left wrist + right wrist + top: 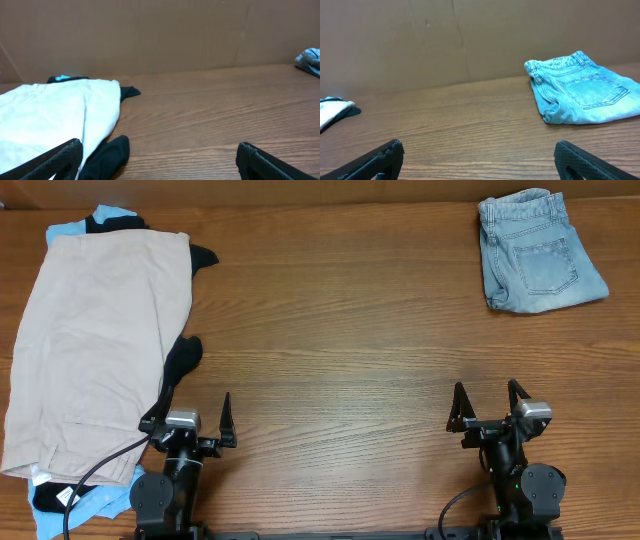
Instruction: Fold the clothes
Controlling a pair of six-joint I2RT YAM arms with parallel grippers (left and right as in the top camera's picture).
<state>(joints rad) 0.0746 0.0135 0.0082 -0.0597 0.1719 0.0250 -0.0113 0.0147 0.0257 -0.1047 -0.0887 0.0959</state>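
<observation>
Folded light-blue denim shorts lie at the table's far right corner, back pocket up; the right wrist view shows the denim shorts ahead and to the right. A pile of clothes fills the left side: a beige garment on top, black fabric and sky-blue cloth poking out beneath. My left gripper stands open at the front edge beside the pile, nothing between its fingers. My right gripper is open too, over bare wood well short of the shorts.
A brown wall closes the far side of the wooden table. The pile's black sleeve lies just ahead of my left fingers.
</observation>
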